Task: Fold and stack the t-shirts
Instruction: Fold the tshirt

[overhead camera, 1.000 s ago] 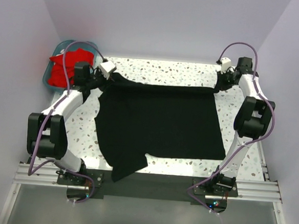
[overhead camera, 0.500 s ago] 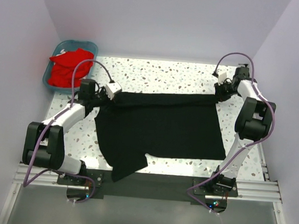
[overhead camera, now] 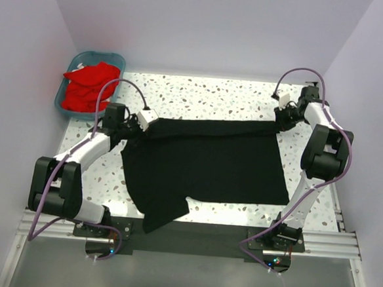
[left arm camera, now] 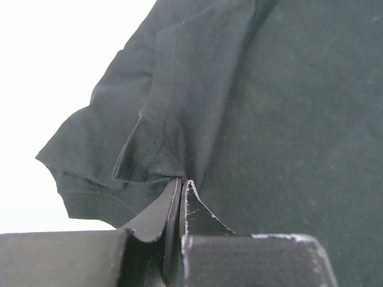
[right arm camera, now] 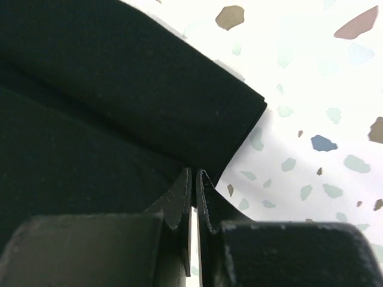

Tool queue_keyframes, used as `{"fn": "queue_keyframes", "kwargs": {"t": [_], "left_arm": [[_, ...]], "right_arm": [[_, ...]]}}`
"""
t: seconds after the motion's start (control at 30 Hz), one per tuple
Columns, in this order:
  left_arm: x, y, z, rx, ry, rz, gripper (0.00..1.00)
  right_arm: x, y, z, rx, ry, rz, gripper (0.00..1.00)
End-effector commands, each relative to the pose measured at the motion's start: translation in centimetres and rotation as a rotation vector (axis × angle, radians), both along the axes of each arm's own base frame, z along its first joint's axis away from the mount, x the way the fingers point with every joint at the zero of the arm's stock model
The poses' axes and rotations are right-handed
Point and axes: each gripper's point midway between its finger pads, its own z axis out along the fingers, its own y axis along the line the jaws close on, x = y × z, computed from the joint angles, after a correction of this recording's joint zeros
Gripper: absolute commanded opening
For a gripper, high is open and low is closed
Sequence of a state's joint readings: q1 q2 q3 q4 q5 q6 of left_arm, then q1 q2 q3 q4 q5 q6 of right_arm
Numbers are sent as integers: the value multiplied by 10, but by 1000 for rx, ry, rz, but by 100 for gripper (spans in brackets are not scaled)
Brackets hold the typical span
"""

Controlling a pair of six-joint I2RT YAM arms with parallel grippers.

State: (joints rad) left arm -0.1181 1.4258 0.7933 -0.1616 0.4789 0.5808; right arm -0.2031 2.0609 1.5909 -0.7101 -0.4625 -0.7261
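The left gripper [overhead camera: 133, 130] and right gripper [overhead camera: 280, 122] each clamp a far corner of the black shirt [overhead camera: 206, 164], spread on the table [overhead camera: 208, 92] (red shirts [overhead camera: 85, 89] sit in the basket [overhead camera: 100, 55]). I'd draw both corners forward together, level, so the fold lands square.

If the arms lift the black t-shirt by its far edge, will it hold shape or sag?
Likely floppy: the black t-shirt bunches into creases where the left claw pinches it. It would probably sag between grips; the edge by the right claw lies folded over itself.
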Motion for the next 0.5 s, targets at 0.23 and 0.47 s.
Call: {"fn": "queue_keyframes", "kwargs": {"t": [0.23,0.47], "left_arm": [[-31,-24,3,63,-9,-200,0],[-40,-29,-15,98,22,-218,0]], "right_arm": [[9,-6,15,-33,-45,11,0],[6,-9,9,-46,-33,8,0]]}}
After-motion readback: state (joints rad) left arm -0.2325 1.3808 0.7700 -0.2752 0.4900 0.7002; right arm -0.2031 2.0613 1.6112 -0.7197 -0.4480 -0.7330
